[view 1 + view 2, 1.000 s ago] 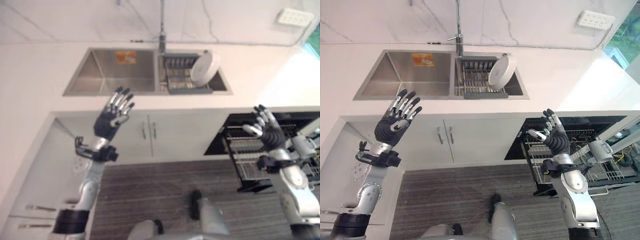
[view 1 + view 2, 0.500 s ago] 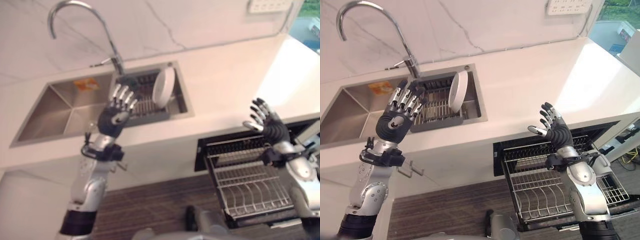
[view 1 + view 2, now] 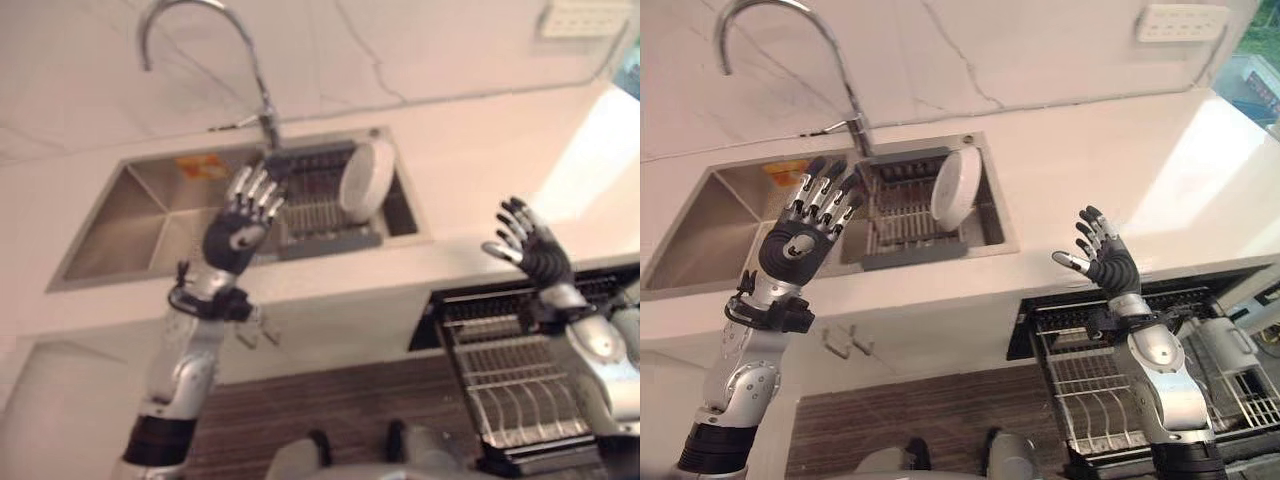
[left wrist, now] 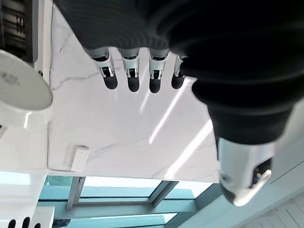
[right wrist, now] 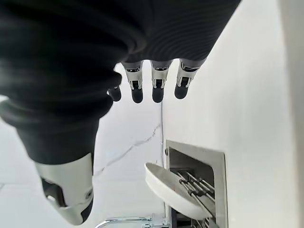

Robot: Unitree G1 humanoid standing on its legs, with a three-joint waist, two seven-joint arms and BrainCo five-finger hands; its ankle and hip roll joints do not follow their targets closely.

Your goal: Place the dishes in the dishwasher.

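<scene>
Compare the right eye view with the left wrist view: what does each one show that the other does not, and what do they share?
The right eye view alone shows the sink basin, the curved faucet, the dish rack, the pulled-out dishwasher rack, and the right hand raised with straight fingers above the counter. The left wrist view shows more of the window high past the wall. Both show the white plate standing on edge, the left hand with straight fingers and holding nothing, the marble wall and the wall socket.

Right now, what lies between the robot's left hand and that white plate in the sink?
In the right eye view, only drying rack wires lie between the left hand and the plate.
</scene>
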